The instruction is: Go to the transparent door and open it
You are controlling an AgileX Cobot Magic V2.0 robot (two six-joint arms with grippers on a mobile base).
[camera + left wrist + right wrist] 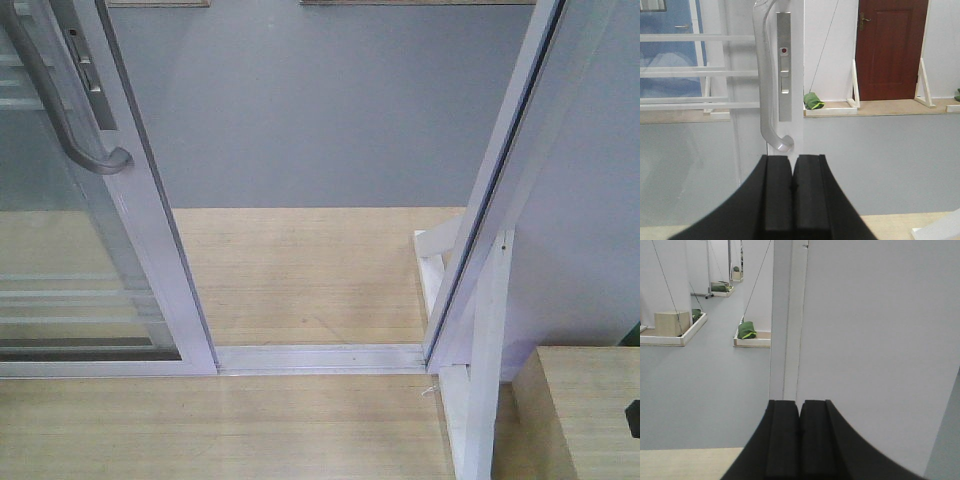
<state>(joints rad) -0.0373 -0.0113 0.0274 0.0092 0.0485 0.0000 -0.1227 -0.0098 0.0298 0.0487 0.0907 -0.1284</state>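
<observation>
The transparent door [60, 260] stands at the left of the front view, a glass panel with thin white bars in a white frame [150, 215]. Its curved grey handle [75, 120] hooks out near the top left. The doorway beside it is open down to the floor track [320, 357]. In the left wrist view the handle [767, 95] rises straight ahead, its hooked end just above my left gripper [792, 161], which is shut and holds nothing. My right gripper [800, 405] is shut and empty, facing a white wall panel [875, 340].
A slanted white door-frame post [500, 180] and a white brace [480, 360] stand at the right of the opening. A wooden box edge [580, 410] sits at bottom right. Grey floor [320, 100] lies beyond the wooden threshold. A brown door [890, 47] and green bags [813, 101] are far off.
</observation>
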